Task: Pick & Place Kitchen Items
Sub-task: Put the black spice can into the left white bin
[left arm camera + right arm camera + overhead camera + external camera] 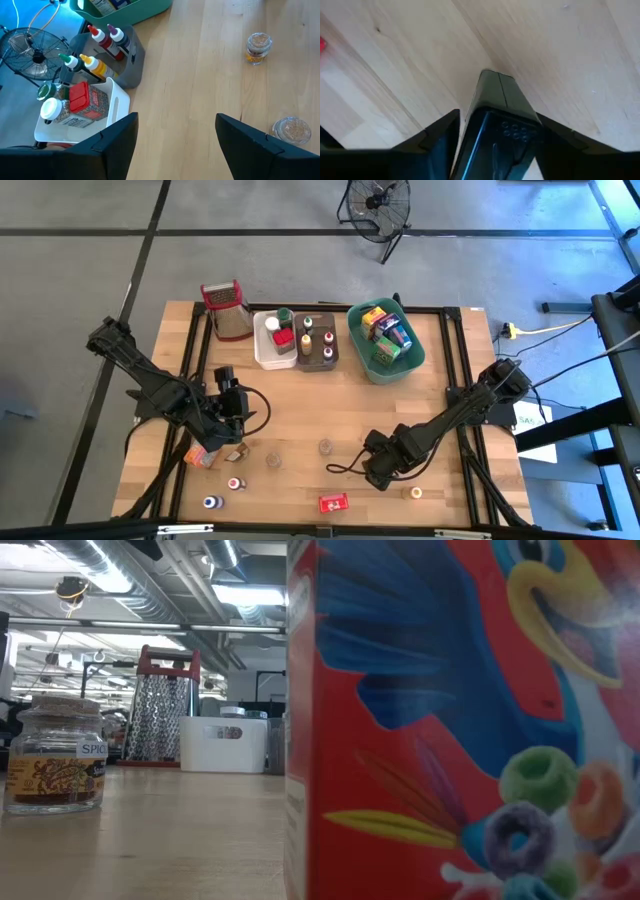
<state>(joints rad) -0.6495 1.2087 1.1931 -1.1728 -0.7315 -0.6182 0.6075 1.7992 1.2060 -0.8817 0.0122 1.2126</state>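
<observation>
My right gripper points down over the table's near right part. In the right wrist view my right gripper is closing on a dark, glossy, narrow item. My left gripper hangs open above the table's left part, and between its fingers is only bare wood. Loose kitchen items rest on the wood: two clear jars, two small bottles, a red box and a little yellow jar. My right gripper has the dark item's upper part between its two fingers, one finger on each side. The fingers come from above, pointing down. The item's lower end meets the wooden table top.
At the far edge stand a steel grater, a white bin, a grey bin with squeeze bottles and a teal bin with boxes. Small packets lie under the left arm. A red cereal box fills the low view, beside a spice jar.
</observation>
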